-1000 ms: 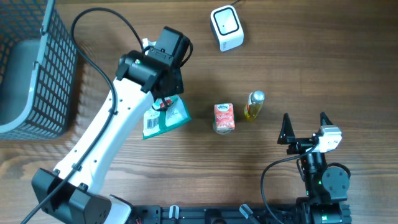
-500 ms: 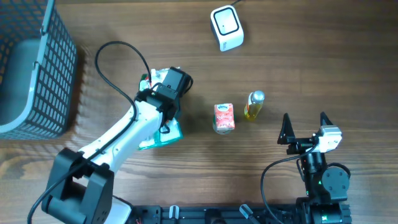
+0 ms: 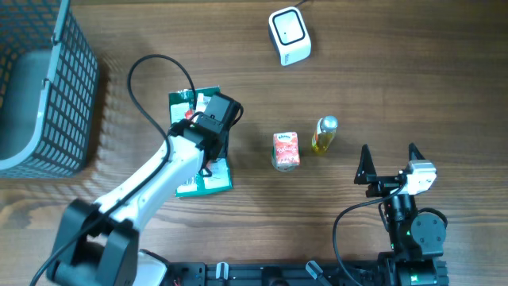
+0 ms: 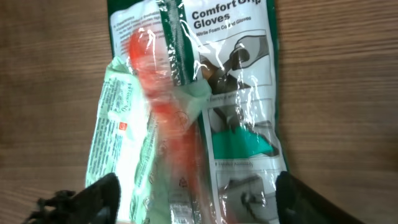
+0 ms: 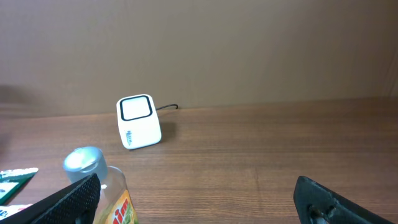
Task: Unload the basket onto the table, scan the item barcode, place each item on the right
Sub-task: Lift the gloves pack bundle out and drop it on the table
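Gloves packet point(image 3: 184, 102) lies flat on the worktop point(image 3: 397, 71), left of centre in the overhead view, long axis running up and down the frame. Its printed front faces up, and I find a barcode on the face the left wrist camera shows. The left end effector point(image 4: 198, 193) hangs directly over it with its fingers spread wide, one near each long edge and neither pinching the plastic. I read that as a release: the packet is put down, not carried.

The scanner point(image 3: 288, 35) sits at the upper middle of the frame, window up, well apart from the packet, so nothing is being presented to it now. I cannot tell whether this is a set-down after scanning or a re-grip to turn the code outward.

The right end effector point(image 3: 389, 155) waits fully open at the lower right, holding nothing, near the small carton point(image 3: 286, 150) and the bottle point(image 3: 324, 135), presumably queued.

A second ago the packet was lifted and tilted in a closed left end effector, a white barcode label showing at its lower left. Now it is down, straightened and let go, and the arm sits lower. The carton, bottle, scanner and right arm have not moved.
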Motion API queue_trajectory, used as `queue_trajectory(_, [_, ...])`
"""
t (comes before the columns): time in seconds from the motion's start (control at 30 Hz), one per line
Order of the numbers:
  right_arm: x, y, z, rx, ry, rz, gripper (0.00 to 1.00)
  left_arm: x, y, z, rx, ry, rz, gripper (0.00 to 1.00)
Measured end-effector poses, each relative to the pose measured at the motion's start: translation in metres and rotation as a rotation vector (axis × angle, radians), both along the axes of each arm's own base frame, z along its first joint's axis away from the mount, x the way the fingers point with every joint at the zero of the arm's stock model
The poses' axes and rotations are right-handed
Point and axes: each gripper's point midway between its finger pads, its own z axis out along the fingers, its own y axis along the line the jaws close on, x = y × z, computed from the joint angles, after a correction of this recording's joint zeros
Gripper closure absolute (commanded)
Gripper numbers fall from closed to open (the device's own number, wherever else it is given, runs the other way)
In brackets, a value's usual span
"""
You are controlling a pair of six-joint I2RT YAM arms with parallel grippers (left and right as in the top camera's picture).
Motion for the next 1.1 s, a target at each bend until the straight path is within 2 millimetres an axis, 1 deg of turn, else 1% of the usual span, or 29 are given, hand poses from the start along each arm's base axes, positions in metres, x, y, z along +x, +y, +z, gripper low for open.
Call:
queue_trajectory(0.03, [0.0,0.0,0.0,0.0,0.0,0.0,0.0,0.0,-0.002,0.005,-0.016,-0.013,-0.002,0.34])
queue_trajectory(0.07, [0.0,0.0,0.0,0.0,0.0,0.0,0.0,-0.002,-0.003,0.011,-0.034,-0.011,-0.009,0.11])
queue_trajectory(0.1, [0.0,0.0,0.0,0.0,0.0,0.0,0.0,-0.004,-0.002,0.018,-0.036,-0.019,-0.01,0.0])
queue_trajectory(0.13, [0.0,0.0,0.0,0.0,0.0,0.0,0.0,-0.004,0.0,0.022,-0.025,-0.032,-0.007,0.01])
queue_trajectory(0.17, [0.0,0.0,0.0,0.0,0.0,0.0,0.0,0.002,0.007,0.029,-0.004,-0.075,0.022,0.02])
queue_trajectory(0.23, [0.0,0.0,0.0,0.0,0.0,0.0,0.0,0.009,0.012,0.032,-0.014,-0.106,0.055,0.01])
queue_trajectory(0.4, [0.0,0.0,0.0,0.0,0.0,0.0,0.0,0.011,0.03,0.026,-0.123,-0.065,0.159,0.01])
queue_trajectory(0.53, [0.0,0.0,0.0,0.0,0.0,0.0,0.0,0.01,0.061,0.022,-0.155,-0.036,0.27,0.0])
queue_trajectory(0.57, [0.0,0.0,0.0,0.0,0.0,0.0,0.0,0.005,0.079,0.019,-0.156,-0.013,0.328,0.0])
queue_trajectory(0.67, [0.0,0.0,0.0,0.0,0.0,0.0,0.0,-0.003,0.1,0.015,-0.185,0.023,0.406,0.0])
queue_trajectory(0.73, [0.0,0.0,0.0,0.0,0.0,0.0,0.0,-0.005,0.117,0.014,-0.225,0.032,0.473,0.0])
queue_trajectory(0.87, [0.0,0.0,0.0,0.0,0.0,0.0,0.0,-0.003,0.137,0.014,-0.278,0.014,0.542,0.0])
queue_trajectory(1.0, [0.0,0.0,0.0,0.0,0.0,0.0,0.0,-0.004,0.159,0.015,-0.283,-0.009,0.61,0.0])
queue_trajectory(1.1, [0.0,0.0,0.0,0.0,0.0,0.0,0.0,-0.006,0.167,0.015,-0.284,-0.012,0.635,0.0])
